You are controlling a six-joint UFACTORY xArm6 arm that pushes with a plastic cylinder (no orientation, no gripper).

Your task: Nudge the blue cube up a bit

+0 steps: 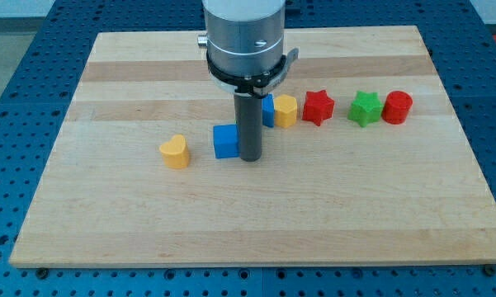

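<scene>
The blue cube (225,141) sits on the wooden board (148,214) a little left of centre. My tip (250,157) stands right beside the cube's right side, touching or nearly touching it. The dark rod rises from there to the grey arm body (243,37) at the view's top. A second blue block (268,110) shows partly behind the rod, next to a yellow block (285,110).
A yellow heart (175,153) lies left of the blue cube. To the right stand a red star (318,107), a green star (365,108) and a red cylinder (397,107) in a row. The board's edges border a blue perforated table (16,124).
</scene>
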